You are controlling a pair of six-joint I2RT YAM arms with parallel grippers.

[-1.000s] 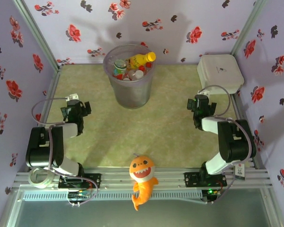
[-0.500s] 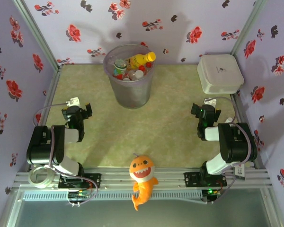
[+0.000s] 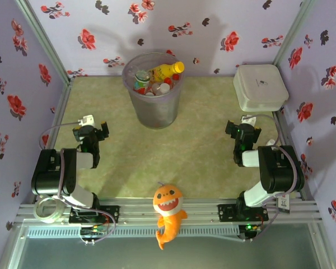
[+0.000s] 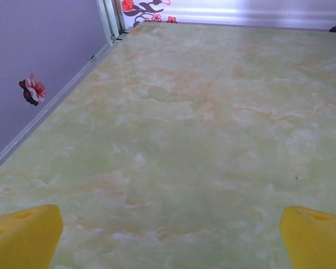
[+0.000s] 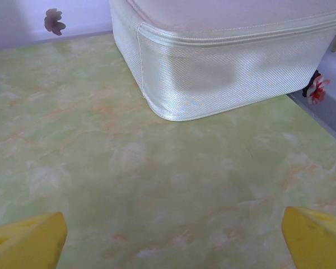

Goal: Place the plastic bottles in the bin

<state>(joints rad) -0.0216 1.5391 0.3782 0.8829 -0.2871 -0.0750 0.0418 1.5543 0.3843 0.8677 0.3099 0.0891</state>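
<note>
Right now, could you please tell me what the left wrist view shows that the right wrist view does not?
Left wrist view: the metal corner post and the side rail leading up to it. Right wrist view: the white zippered box standing close ahead. Both: the green marbled table, flowered walls, and an open tool with yellow fingers wide apart and nothing between them: left tool, right tool.

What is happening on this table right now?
The plastic bottles are piled in the bin, a yellow bottle on top. The left gripper and right gripper stand open and empty over the table, well short of the bin. A plush fish sits at the near edge, a white box far right. The job looks done.
</note>
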